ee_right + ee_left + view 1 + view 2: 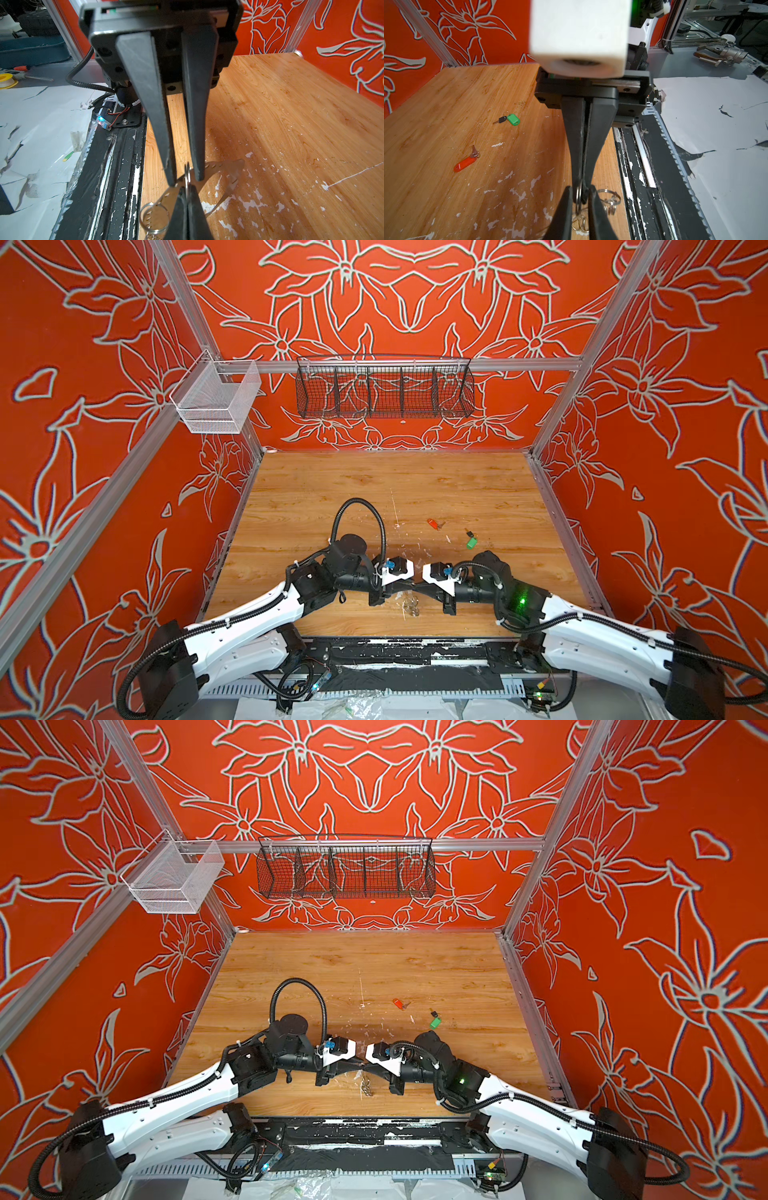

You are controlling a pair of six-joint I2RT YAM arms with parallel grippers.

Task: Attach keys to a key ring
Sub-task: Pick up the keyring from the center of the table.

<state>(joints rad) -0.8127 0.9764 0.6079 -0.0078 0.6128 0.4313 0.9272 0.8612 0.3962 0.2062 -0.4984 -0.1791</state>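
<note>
The key ring [220,166], a flat grey hoop with wire split rings, hangs just above the table's front edge and shows faintly in both top views [410,606] [366,1089]. My right gripper [187,193] is shut on it at one upright split ring [188,173]. My left gripper [580,199] faces it tip to tip; its jaws stand a little apart on either side of that split ring [578,195]. More split rings [609,198] dangle below. The orange-red key [433,524] [464,164] and the green key [471,542] [513,120] lie on the wood behind the right arm.
The wooden table [374,489] is flecked with white paint near the grippers. A black rail [399,655] runs along its front edge. A black wire basket [384,391] hangs on the back rail and a white mesh basket [216,400] on the left wall. Red walls close three sides.
</note>
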